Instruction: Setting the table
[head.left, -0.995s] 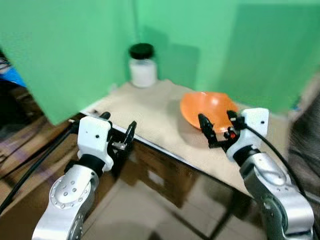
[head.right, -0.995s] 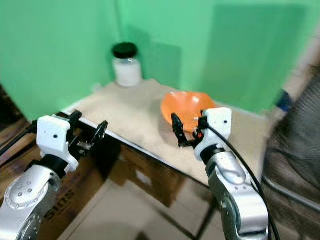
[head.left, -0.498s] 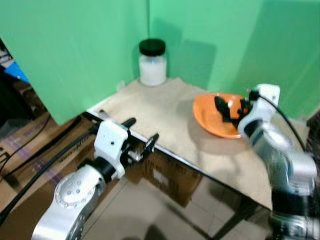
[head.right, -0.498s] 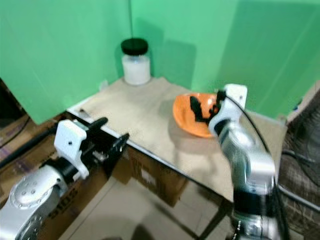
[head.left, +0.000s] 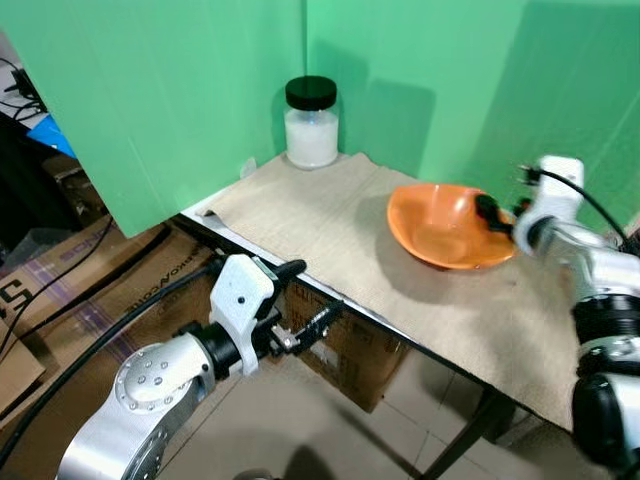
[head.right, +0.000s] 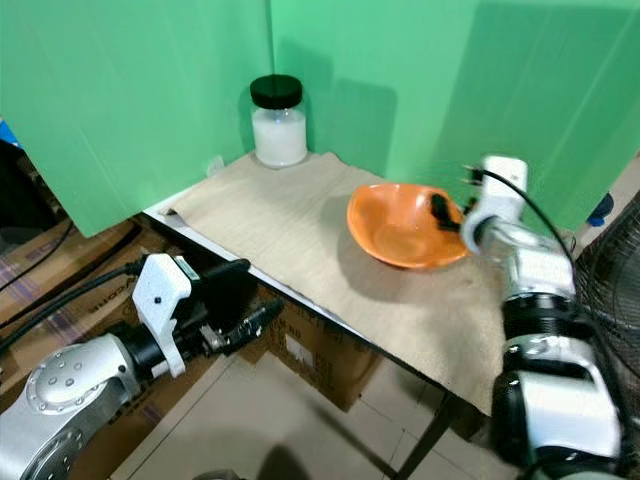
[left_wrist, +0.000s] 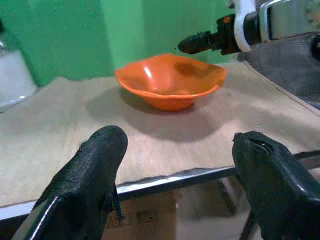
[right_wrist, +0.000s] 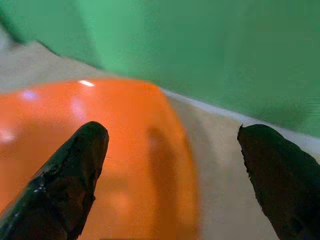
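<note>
Your right gripper had swung down and across to the right side of the orange bowl, fingers spread wide astride its rim. You were at the grasp step; closing on that rim looked next. The bowl was glossy, shallow, wavy-edged. Your left gripper hung open off the table's front edge.

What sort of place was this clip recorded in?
Probably a makeshift test corner, not a lived-in dining room: green backdrop panels wall in a cloth-covered table, with cardboard boxes stacked beneath.
</note>
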